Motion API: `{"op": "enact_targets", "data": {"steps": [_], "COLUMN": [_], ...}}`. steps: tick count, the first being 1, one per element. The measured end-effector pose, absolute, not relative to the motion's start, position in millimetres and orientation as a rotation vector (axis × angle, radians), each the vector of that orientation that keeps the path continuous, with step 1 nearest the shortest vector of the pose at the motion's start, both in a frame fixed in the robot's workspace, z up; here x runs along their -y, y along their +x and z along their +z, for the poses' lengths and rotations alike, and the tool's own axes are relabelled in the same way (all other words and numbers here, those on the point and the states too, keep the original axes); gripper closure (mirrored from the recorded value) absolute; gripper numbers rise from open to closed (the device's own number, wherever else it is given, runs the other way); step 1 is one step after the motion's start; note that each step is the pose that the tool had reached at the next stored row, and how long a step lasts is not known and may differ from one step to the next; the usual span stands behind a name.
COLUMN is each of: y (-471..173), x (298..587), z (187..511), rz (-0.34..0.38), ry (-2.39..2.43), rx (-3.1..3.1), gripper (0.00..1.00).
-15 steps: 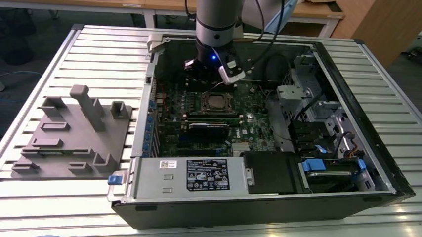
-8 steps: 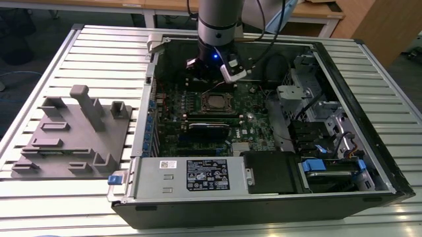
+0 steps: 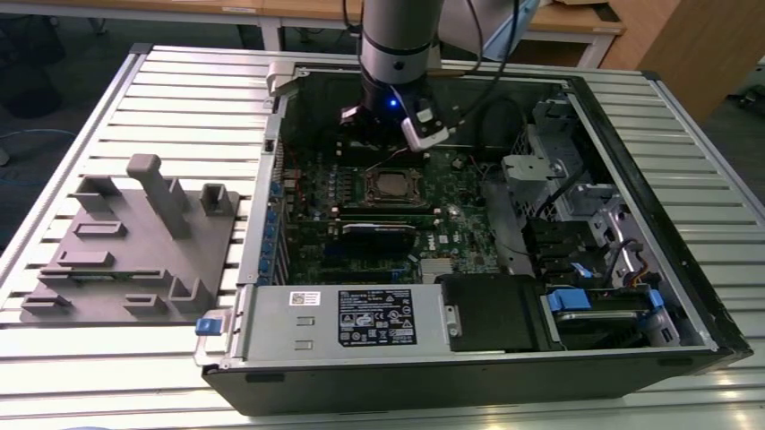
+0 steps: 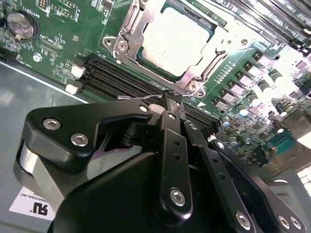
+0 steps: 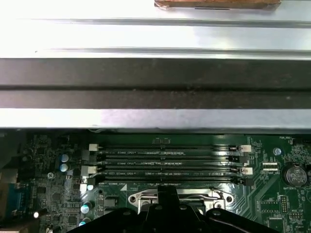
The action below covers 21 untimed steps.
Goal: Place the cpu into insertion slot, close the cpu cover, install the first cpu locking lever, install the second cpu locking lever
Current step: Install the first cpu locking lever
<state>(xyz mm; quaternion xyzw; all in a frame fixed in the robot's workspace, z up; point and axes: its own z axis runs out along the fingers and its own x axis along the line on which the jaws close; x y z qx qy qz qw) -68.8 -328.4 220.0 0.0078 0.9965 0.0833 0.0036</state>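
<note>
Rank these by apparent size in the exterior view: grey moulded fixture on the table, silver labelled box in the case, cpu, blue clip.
1. Grey moulded plastic fixture
2. Silver labelled metal box
3. Square silver-tan cpu
4. Small blue plastic clip; nearer the camera, so its place against the cpu is unsure.

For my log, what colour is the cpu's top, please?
The cpu is pale silver, clearest in the second wrist view.

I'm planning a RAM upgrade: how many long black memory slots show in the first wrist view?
4 memory slots, side by side between the case wall and the insertion slot: first, second, third, fourth, counting from the wall. The gripper may hide more.
</note>
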Motion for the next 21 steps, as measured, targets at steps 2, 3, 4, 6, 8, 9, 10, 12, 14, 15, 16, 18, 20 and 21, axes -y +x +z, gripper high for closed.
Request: {"op": "enact_targets", "data": {"steps": [2,3,4,6,8,9,10,12,14,15,16,18,20,21], "y": [-68.4,-68.4,-68.4,-68.4,-68.4,-68.4,-68.4,-68.4,-68.4,-68.3,-68.4,-68.4,-68.4,-68.4], "x": [328.3,328.2,328.2,328.2,328.2,328.1,328.1,328.2,328.1,328.1,328.1,328.1,328.2,328.2], "z": [219.7,219.6,219.6,219.6,219.6,219.6,219.9,221.0,221.7,221.7,221.7,221.8,221.8,221.9], "rz": [0.261,0.261,0.261,0.261,0.261,0.261,0.261,0.261,0.261,0.261,0.261,0.261,0.260,0.259], "ry": [0.055,0.066,0.069,0.069,0.070,0.070,0.070,0.071,0.074,0.078,0.089,0.134,0.190,0.217], "rx": [-3.121,-3.120,-3.120,-3.120,-3.120,-3.120,-3.120,-3.120,-3.120,-3.119,-3.118,-3.115,-3.109,-3.106], "gripper": [0.89,0.89,0.89,0.89,0.89,0.89,0.89,0.89,0.89,0.89,0.89,0.89,0.89,0.89]}}
